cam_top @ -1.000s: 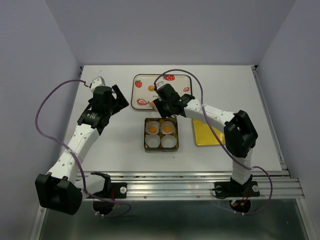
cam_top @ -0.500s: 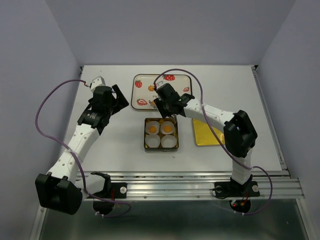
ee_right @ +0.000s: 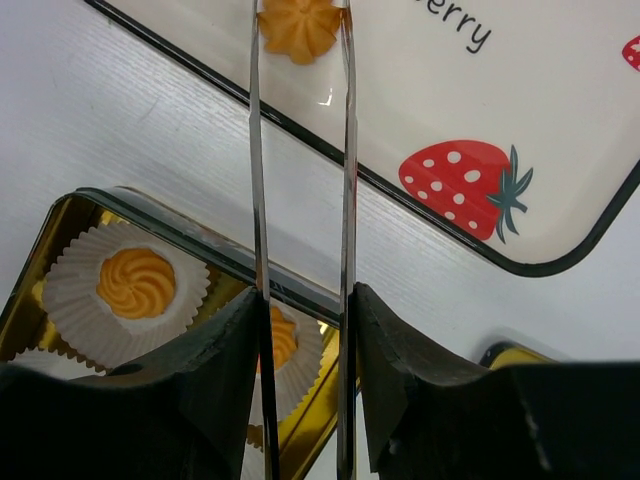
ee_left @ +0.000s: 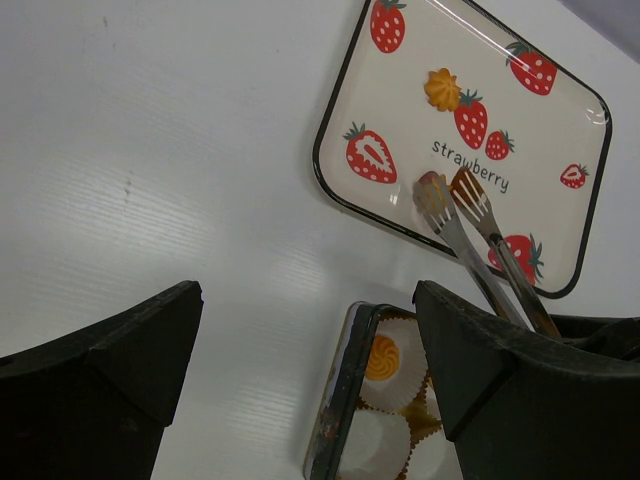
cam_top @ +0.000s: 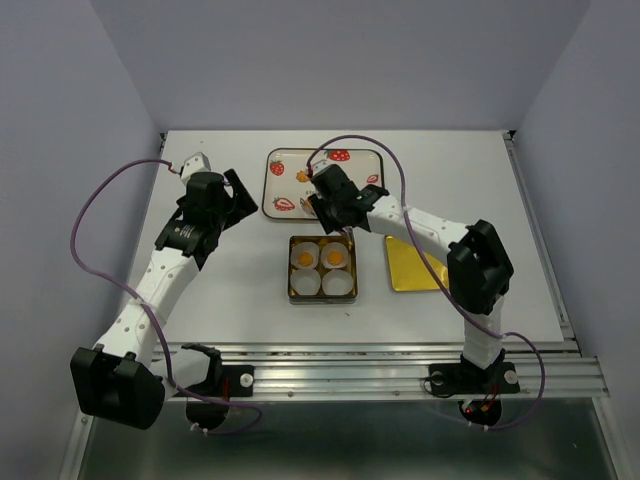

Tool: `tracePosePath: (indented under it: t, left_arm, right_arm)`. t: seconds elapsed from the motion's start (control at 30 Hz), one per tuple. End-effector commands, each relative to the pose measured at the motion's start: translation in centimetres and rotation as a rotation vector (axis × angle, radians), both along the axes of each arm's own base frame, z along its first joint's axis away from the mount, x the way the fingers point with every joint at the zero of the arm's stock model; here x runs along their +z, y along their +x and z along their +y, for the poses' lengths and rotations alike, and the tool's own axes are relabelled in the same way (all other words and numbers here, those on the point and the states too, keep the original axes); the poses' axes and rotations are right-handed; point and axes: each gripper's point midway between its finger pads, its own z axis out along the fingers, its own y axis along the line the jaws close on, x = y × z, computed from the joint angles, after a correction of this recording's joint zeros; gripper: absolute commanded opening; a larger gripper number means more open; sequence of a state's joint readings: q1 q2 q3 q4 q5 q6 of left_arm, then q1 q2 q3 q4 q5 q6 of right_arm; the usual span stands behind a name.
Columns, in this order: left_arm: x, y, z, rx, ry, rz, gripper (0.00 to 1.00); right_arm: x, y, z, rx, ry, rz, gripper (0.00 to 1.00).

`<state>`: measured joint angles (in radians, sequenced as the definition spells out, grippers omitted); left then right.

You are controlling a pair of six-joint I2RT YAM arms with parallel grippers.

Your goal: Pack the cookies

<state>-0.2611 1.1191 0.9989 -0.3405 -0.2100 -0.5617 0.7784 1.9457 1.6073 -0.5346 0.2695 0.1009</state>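
The right gripper (ee_right: pixel 305 330) is clamping a pair of slim metal tongs (ee_right: pixel 256 160) between its black fingers (ee_right: pixel 215 370). The tong tips are standing a little apart over the cream rectangular tray with printed strawberries (ee_right: pixel 580 120). One small orange-yellow swirled cookie (ee_right: pixel 299 24) is lying on this tray between the tips; whether they are touching it, I cannot tell. Just behind and below the tips, the square golden tin (ee_right: pixel 160 228) is holding white pleated paper cups (ee_right: pixel 70 280). Two more cookies (ee_right: pixel 135 282) are sitting in the cups closest to the tongs. The left gripper (ee_left: pixel 307 300) is hovering with its jaws spread wide and gripping nothing, with the tray and the tin lying ahead of it.
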Motion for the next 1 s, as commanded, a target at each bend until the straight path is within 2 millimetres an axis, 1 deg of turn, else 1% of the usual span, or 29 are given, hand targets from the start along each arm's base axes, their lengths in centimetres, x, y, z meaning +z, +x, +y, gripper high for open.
tracePosePath:
  t: [0.0,0.2,0.27,0.33,0.4,0.43,0.53,0.57,0.6,0.63,0.73,0.77,0.8,0.83,0.87,0.9,0.93,0.97]
  left_arm:
    - [1.4,0.2,0.0,-0.003,0.000,-0.051,0.99]
    - [1.5,0.1,0.0,-0.005,-0.002,-0.054,0.99]
    - [1.5,0.1,0.0,-0.006,-0.003,-0.056,0.99]
    - [1.6,0.1,0.0,-0.007,-0.002,-0.057,0.99]
    - [1.7,0.1,0.0,-0.004,-0.005,-0.061,0.99]
    - [1.7,0.0,-0.1,-0.007,-0.005,-0.061,0.99]
    - [1.7,0.0,-0.2,-0.014,-0.010,-0.062,0.99]
    - [1.7,0.0,-0.3,-0.017,-0.010,-0.063,0.99]
    - [1.7,0.1,-0.3,-0.018,-0.012,-0.062,0.99]
    - [1.7,0.0,-0.3,-0.021,-0.013,-0.062,0.99]
    - [1.7,0.0,-0.4,-0.024,-0.014,-0.063,0.99]
    - [1.8,-0.1,-0.4,-0.026,-0.014,-0.065,0.99]
    - [1.8,-0.1,-0.4,-0.027,-0.015,-0.064,0.99]
    - [1.8,-0.1,-0.4,-0.027,-0.015,-0.066,0.99]
    - [1.9,-0.1,-0.4,-0.027,-0.017,-0.070,0.99]
    - [2.0,-0.1,-0.5,-0.029,-0.020,-0.073,0.99]
    - [2.1,-0.1,-0.5,-0.033,-0.023,-0.074,0.99]
    - [2.1,-0.2,-0.6,-0.037,-0.024,-0.073,0.99]
  right_arm:
    - [4.0,1.9,0.6,-0.019,0.051,-0.097,0.42]
    - [6.2,2.1,0.6,-0.031,0.088,-0.144,0.41]
    - [6.4,2.1,0.6,-0.029,0.094,-0.147,0.41]
    - [6.8,1.8,0.5,-0.030,0.102,-0.148,0.41]
    - [6.7,1.4,0.2,-0.033,0.103,-0.141,0.41]
    - [7.6,1.2,0.0,-0.033,0.119,-0.154,0.41]
    - [8.3,0.5,-0.3,-0.032,0.141,-0.153,0.41]
    - [8.3,0.3,-0.5,-0.031,0.141,-0.151,0.41]
    - [9.2,-0.2,-0.7,-0.026,0.161,-0.157,0.41]
    - [9.6,-0.6,-1.0,-0.022,0.170,-0.159,0.41]
    - [9.8,-1.7,-1.6,-0.015,0.181,-0.148,0.41]
    - [9.4,-2.2,-2.0,-0.020,0.181,-0.131,0.41]
    - [10.2,-2.8,-2.5,-0.021,0.192,-0.138,0.41]
    - [10.4,-3.2,-2.7,-0.018,0.198,-0.133,0.41]
    - [10.0,-3.8,-3.1,-0.024,0.199,-0.119,0.41]
    - [10.1,-4.3,-3.5,-0.026,0.197,-0.111,0.41]
    - [10.4,-5.2,-4.0,-0.018,0.200,-0.093,0.41]
    - [10.5,-5.6,-4.2,-0.018,0.205,-0.086,0.41]
